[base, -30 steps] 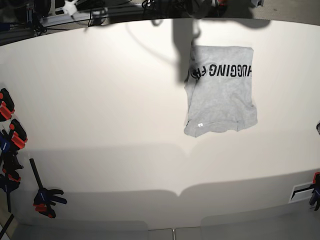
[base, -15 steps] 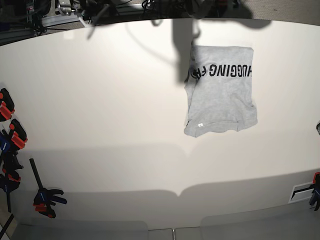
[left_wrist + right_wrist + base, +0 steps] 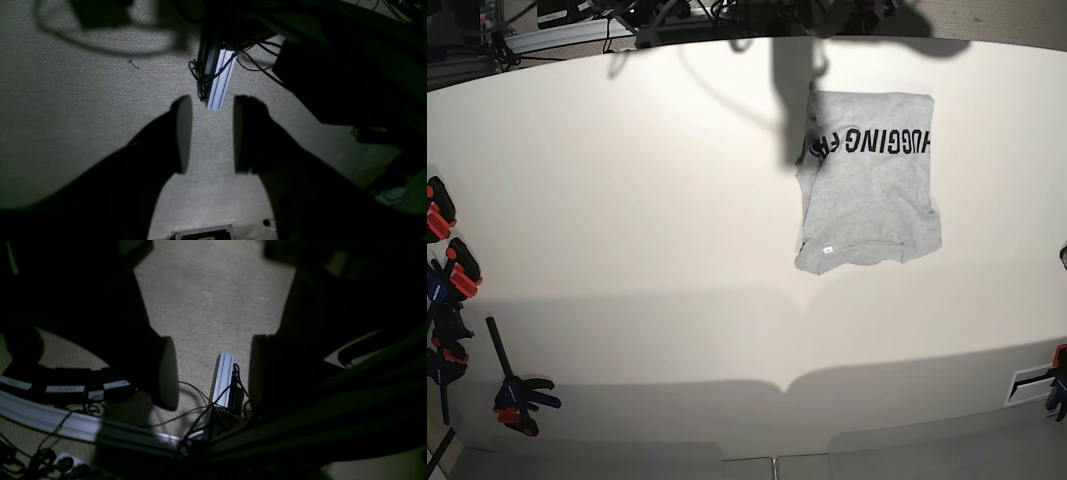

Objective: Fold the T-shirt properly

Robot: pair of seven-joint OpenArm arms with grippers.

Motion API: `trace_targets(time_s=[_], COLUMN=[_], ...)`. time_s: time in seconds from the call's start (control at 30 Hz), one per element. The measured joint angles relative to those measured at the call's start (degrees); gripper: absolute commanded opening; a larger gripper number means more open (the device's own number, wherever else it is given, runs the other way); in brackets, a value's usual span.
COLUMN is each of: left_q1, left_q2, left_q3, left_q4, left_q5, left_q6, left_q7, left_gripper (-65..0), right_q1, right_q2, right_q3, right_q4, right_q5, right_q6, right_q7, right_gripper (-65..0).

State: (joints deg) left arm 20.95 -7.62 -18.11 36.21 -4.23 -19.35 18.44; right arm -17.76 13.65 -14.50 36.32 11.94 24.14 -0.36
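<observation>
The light grey T-shirt (image 3: 867, 180) lies folded into a rough rectangle on the white table (image 3: 627, 200), right of centre, with black block lettering across its far part. Neither gripper shows in the base view; both arms are pulled back beyond the table's far edge. In the left wrist view my left gripper (image 3: 208, 133) is open and empty, hanging over carpet. In the right wrist view my right gripper (image 3: 210, 373) is open and empty, also over carpet. Neither wrist view shows the shirt.
Several orange-and-black clamps (image 3: 447, 270) sit on the table's left edge, and one more (image 3: 522, 395) lies near the front left. An aluminium rail (image 3: 220, 80) with cables runs below the grippers; it also shows in the right wrist view (image 3: 223, 380).
The shirt has not moved. Dark arm parts beyond the table's far edge have shifted a little at the top of the base view.
</observation>
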Motion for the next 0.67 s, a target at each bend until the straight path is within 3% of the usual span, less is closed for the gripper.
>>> trace_targets(time_s=[0.1,0.2,0.3,0.67], left_q1=[0.0,0.0,0.0,-0.7], left_q2=[0.2,0.5,0.4,0.3], left_q3=[0.0,0.0,0.0,0.0], left_q4=[0.0,0.0,0.0,0.0], left_q5=[0.3,3.2,6.0,6.4], left_q6=[0.1,3.7,4.7,4.8], left_q7=[0.0,0.0,1.2,1.5], left_gripper=[-46.3,-46.3,-46.3,-46.3], right_q1=[0.0,0.0,0.0,0.0], right_q2=[0.0,0.0,0.0,0.0], right_q3=[-0.6,-0.6,-0.6,-0.6], right_q4=[0.0,0.0,0.0,0.0], right_q5=[0.0,0.0,0.0,0.0], right_q6=[0.0,0.0,0.0,0.0], right_q7=[0.6,0.9,1.0,2.3], right_gripper=[-32.9,-32.9,-32.9,-32.9])
